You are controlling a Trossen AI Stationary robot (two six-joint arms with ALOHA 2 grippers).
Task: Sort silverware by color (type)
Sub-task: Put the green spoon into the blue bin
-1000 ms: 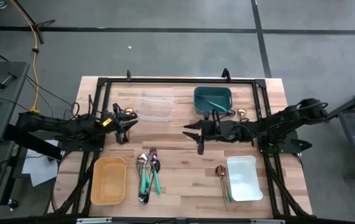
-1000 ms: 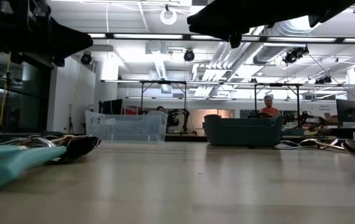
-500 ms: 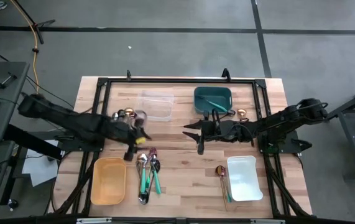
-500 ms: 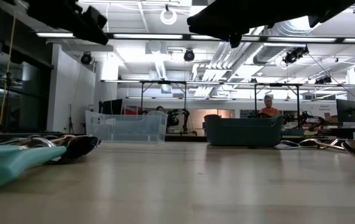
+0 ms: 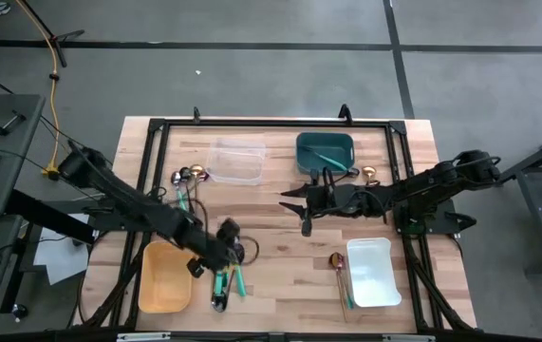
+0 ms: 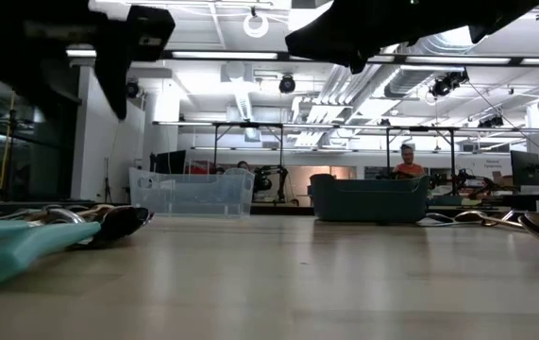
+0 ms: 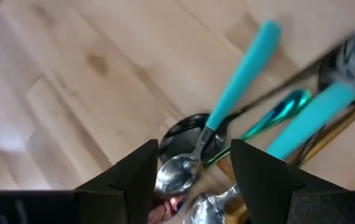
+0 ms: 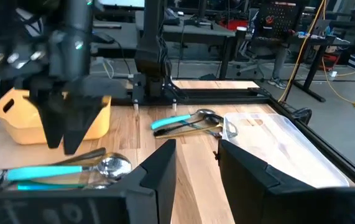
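Teal-handled, silver-headed silverware (image 7: 227,118) lies heaped under the open left claw (image 7: 193,168).

no readable text, labels or signs

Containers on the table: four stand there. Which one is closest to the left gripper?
The yellow container, at the table's front left. The left gripper hovers beside it; the clear, teal and white containers lie farther off.

The high camera looked straight down; the low one sat level at tabletop. The left wrist camera hung close above the silverware pile (image 7: 227,155), while the right wrist's looked across the table.
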